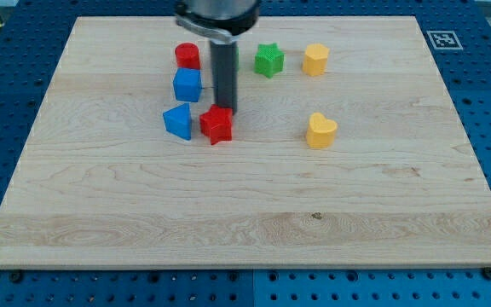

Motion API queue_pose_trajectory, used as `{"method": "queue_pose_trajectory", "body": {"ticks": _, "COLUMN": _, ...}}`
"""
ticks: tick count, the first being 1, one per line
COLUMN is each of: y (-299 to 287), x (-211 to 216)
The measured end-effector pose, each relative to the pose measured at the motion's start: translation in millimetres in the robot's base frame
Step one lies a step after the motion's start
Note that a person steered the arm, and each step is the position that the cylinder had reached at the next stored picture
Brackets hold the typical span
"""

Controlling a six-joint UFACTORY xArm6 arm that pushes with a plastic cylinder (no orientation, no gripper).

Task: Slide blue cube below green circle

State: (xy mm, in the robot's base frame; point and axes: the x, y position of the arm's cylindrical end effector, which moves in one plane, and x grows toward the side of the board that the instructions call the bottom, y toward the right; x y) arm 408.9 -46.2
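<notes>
Blue cube sits just left of my tip, a bare rod grasping nothing. Behind the rod, a green sliver is mostly hidden, its shape unclear.

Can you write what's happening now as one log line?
my tip just behind red star | blue cube left of rod | green circle mostly hidden

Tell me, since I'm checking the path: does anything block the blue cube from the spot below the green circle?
My tip stands right of the blue cube, in its way. The green circle is mostly hidden behind the rod.
</notes>
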Motion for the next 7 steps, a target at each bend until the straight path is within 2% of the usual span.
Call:
{"method": "queue_pose_trajectory", "body": {"ticks": 2, "y": -103.2, "x": -14.8}}
{"method": "queue_pose_trajectory", "body": {"ticks": 3, "y": -119.0, "x": -45.5}}
{"method": "queue_pose_trajectory", "body": {"ticks": 4, "y": -107.9, "x": -46.5}}
{"method": "queue_pose_trajectory", "body": {"ticks": 6, "y": -43.2, "x": -35.1}}
{"method": "queue_pose_trajectory", "body": {"ticks": 7, "y": -35.1, "x": -27.9}}
